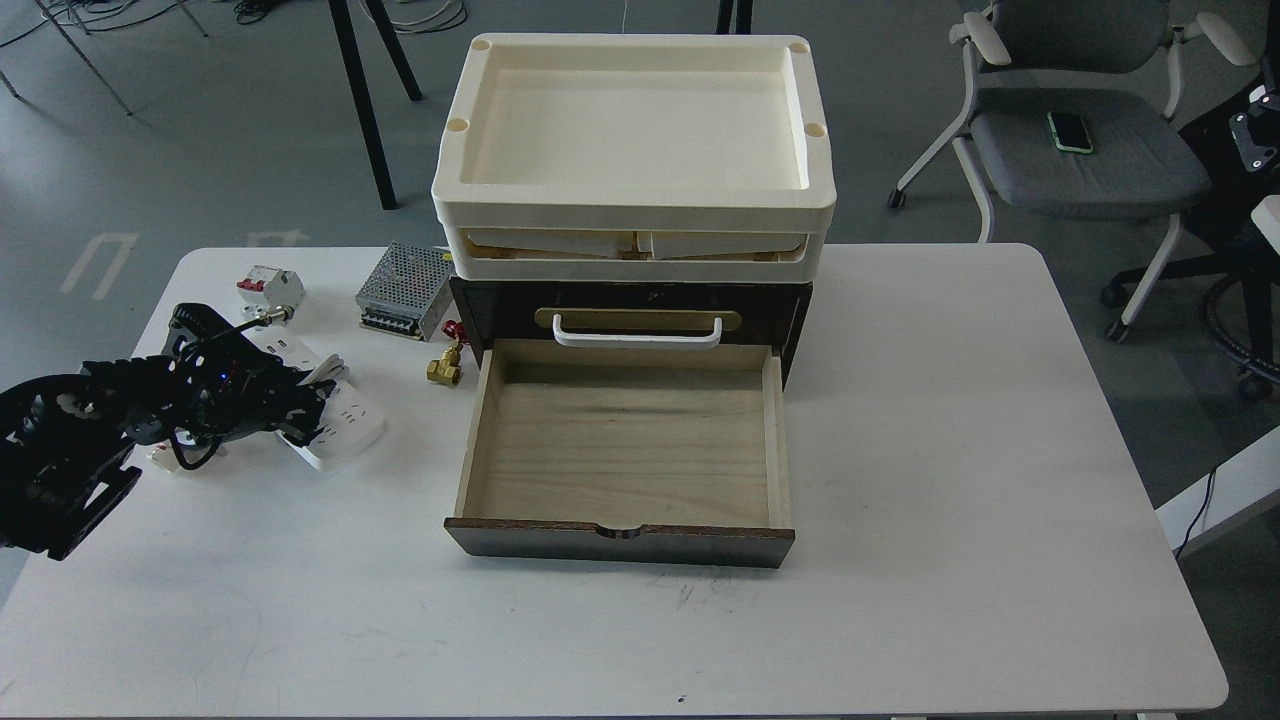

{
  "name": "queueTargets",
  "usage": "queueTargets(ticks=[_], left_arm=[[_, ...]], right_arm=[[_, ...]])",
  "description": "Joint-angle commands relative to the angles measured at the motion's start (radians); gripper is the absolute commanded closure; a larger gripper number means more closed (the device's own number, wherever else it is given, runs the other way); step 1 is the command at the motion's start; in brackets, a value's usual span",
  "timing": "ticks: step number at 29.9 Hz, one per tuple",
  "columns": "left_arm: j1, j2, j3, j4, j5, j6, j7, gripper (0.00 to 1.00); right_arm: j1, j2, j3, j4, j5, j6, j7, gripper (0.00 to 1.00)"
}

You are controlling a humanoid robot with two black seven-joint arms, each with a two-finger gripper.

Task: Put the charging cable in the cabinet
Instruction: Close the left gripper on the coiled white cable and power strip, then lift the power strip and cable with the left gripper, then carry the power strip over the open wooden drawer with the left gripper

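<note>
Cable first: the charging cable (pixel 335 420) is lying on the white table (pixel 950 450), left of the cabinet (pixel 625 440), partly hidden under my left gripper (pixel 300 405), whose dark fingers are sitting over it; I cannot tell their spread. The cabinet's lower drawer is standing pulled out.

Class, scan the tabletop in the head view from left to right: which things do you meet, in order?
Left gripper → charging cable → perforated metal power-supply box → small brass fitting → cabinet, its lower drawer pulled open, cream trays stacked on top. The small white circuit breaker overlaps the arm's span, so it is left unplaced.
</note>
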Motion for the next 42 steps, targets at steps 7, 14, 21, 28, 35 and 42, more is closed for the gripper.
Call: queueTargets(ticks=[7,14,21,28,35,42], left_arm=[[-0.041,0.004,-0.003,-0.005,0.0,0.048,0.0,1.0],[-0.077,0.081,-0.004,-0.014,-0.051,0.045,0.0,1.0],[-0.075,0.288,-0.004,-0.189,-0.157,0.034,0.0,1.0],[-0.019,0.729,-0.006,-0.702,-0.343,0.033,0.0,1.0],[0.004,1.01,-0.006,-1.218,-0.531,0.031,0.0,1.0],[-0.002,0.876,-0.011,-1.373,-0.562,-0.071,0.0,1.0]], right_arm=[[-0.002,0.0,0.009,-0.002,0.0,0.0,0.0,0.0],[-0.002,-0.002,0.012,-0.003,0.001,0.0,0.0,0.0],[-0.003,-0.002,0.012,-0.005,0.0,0.0,0.0,0.0],[-0.005,-0.003,0.024,-0.005,0.001,0.0,0.0,0.0],[-0.011,-0.003,0.026,-0.005,0.001,0.0,0.0,0.0],[-0.015,-0.003,0.026,-0.006,0.0,0.0,0.0,0.0]])
